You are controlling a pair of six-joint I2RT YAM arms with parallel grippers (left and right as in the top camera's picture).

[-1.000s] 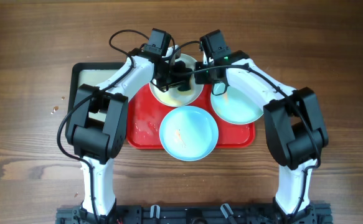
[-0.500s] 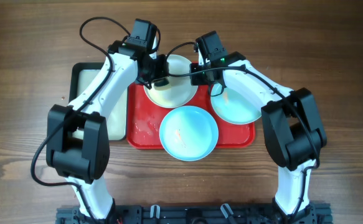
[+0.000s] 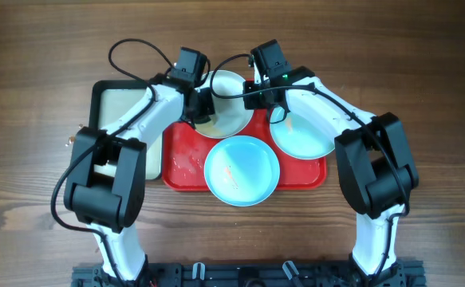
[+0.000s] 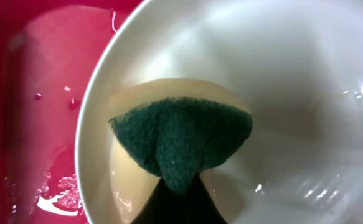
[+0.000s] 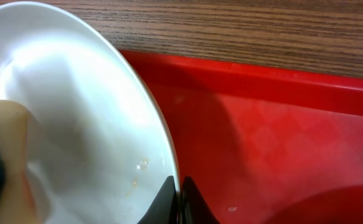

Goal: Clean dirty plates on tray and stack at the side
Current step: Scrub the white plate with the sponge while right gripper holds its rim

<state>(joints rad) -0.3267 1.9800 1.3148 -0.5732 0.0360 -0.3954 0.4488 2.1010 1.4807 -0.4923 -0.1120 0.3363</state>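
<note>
The wooden worktop carries a red tray, with a black-rimmed tray just beside it on the left. Two pale blue plates lie on the red tray. The middle blue plate overhangs the near rim, and the right blue plate bears an orange smear. The white plate sits at the tray's far edge. The left pincer is closed on a green-faced yellow sponge pressed inside that plate. The right pincer is clamped narrow on the white plate's rim.
</note>
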